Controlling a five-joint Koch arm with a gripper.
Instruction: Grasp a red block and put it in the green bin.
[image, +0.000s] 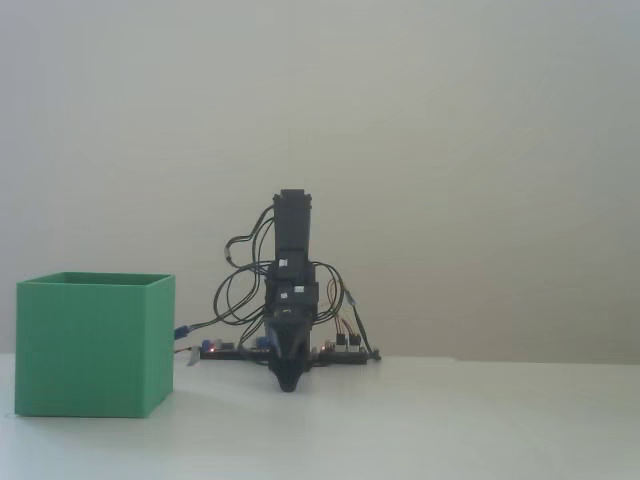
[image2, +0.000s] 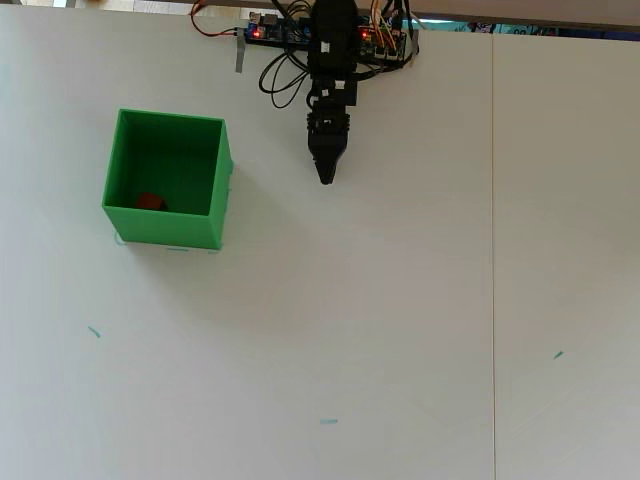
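- Red block (image2: 150, 201): lying on the floor of the green bin (image2: 216, 180), in the near-left corner as the overhead view shows it, close against the front wall. Only partly seen past that wall; long axis not readable. Hidden altogether in the fixed view behind the bin's solid side.
- Green bin: upright on the white table (image2: 400, 330), open side up, nothing else visible inside. In the overhead view, well to the left of the arm and about level with its tip; in the fixed view (image: 95, 345), left of the arm, with bare table between.
- Gripper (image2: 326, 176): folded down in front of the arm's base, tip pointing toward the lower edge of the overhead view, just above or on the table. Jaws drawn to a single narrow point in both views, nothing between them; appears closed and empty.
- Governing relation: block lies left of the gripper in the overhead view, well apart and already enclosed by the bin walls.
- Judgement: placement looks done; no further carry called for, arm appears parked at rest.
- Electronics board (image2: 285, 32) and wiring: behind the arm at the table's far edge, clear of the bin.
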